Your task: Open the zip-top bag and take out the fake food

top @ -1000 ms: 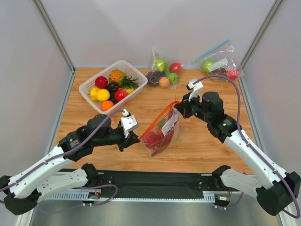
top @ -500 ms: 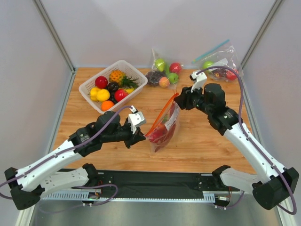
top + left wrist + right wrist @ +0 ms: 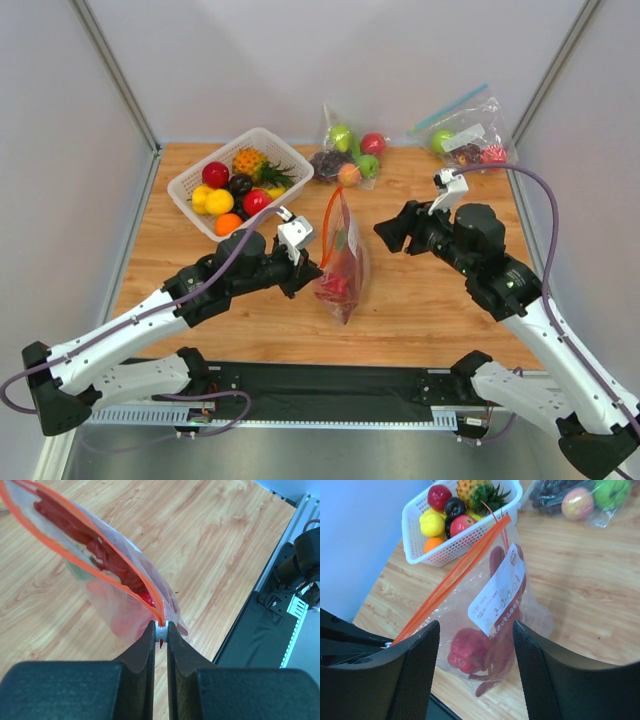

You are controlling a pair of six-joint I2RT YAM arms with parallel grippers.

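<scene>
Right tool (image 3: 388,232) withdrawn from zip-top bag (image 3: 342,268); left tool (image 3: 160,641) pinches corner.

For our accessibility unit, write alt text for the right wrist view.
The zip-top bag, orange strip parted, holds red fake food on a wooden table, framed by the open right gripper; a white fruit basket sits behind.

zip-top bag (image 3: 447,620): stands on wooden table (image 3: 580,590)
fake food (image 3: 467,656): red, inside the bag
right gripper (image 3: 475,627): jaws spread, empty
</scene>
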